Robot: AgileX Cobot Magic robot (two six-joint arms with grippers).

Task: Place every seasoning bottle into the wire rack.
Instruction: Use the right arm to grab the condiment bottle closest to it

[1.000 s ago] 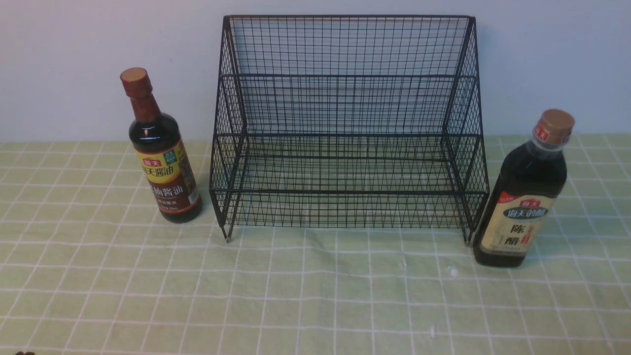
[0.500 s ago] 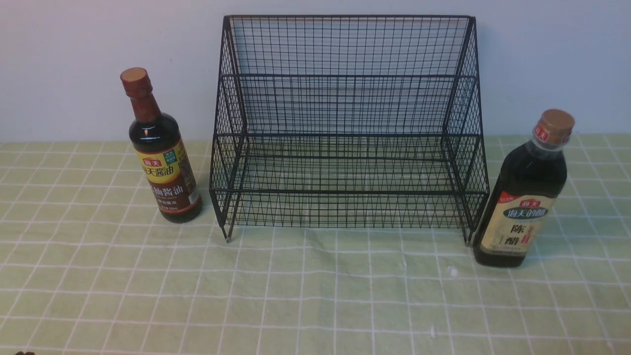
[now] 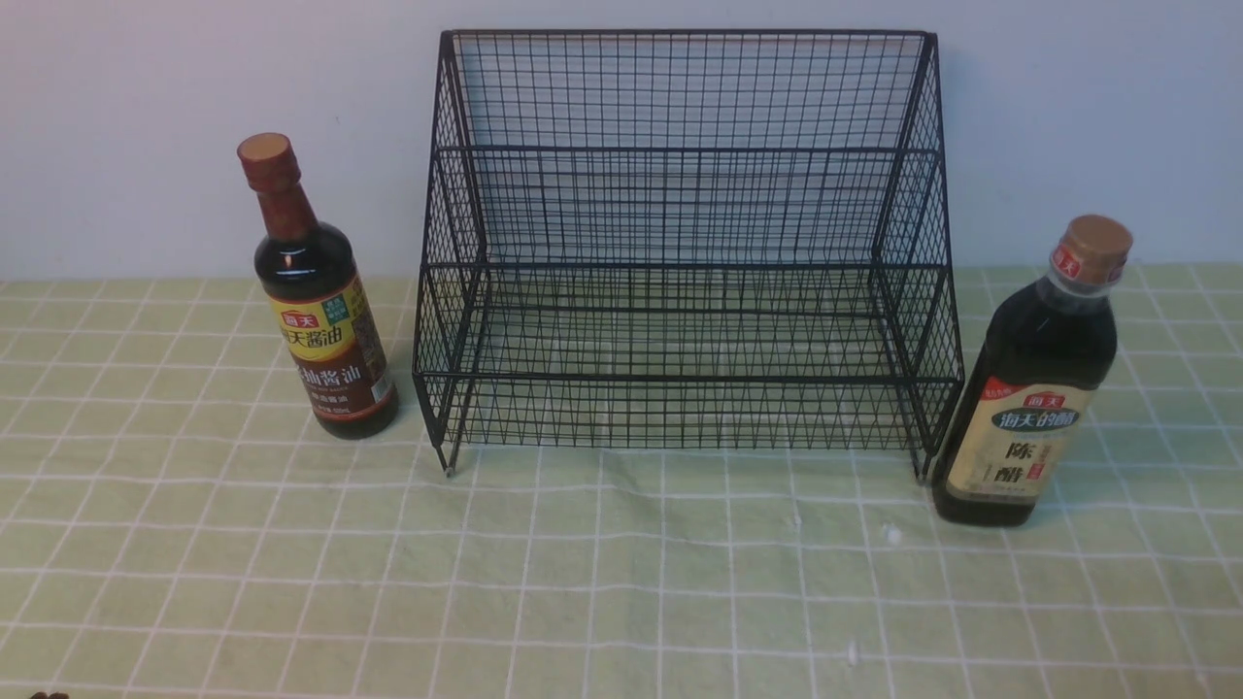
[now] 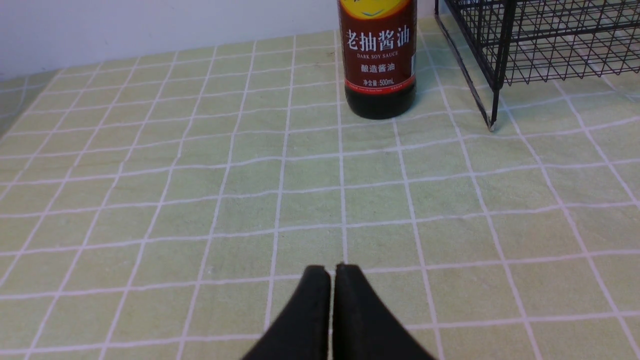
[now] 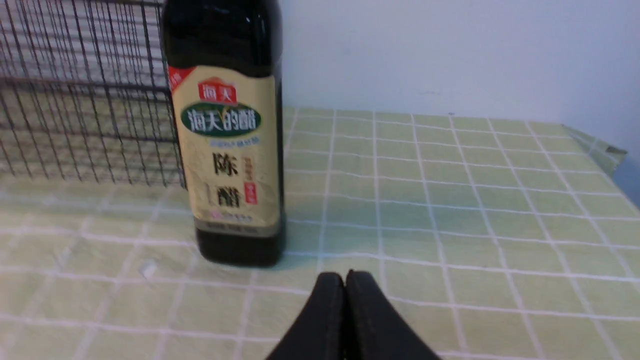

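My left gripper [image 4: 332, 272] and right gripper [image 5: 345, 279] are sitting clenched, empty. Soy bottle [image 3: 323, 320] standing left of rack [image 3: 680, 194], vinegar bottle [image 3: 1029, 388] just beside its right corner. Risk: going in unopened, I'm tipping a bottle; vinegar snagging wire.

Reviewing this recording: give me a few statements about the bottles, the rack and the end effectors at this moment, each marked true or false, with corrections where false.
1. The wire rack holds no bottle on either tier. True.
2. The slim bottle stands to the rack's right. False: it stands upright on the tablecloth at the rack's left.
3. The larger bottle lies on its side. False: it stands upright by the rack's right front corner.
4. The left end effector and the right end effector are both shut and hold nothing. True.
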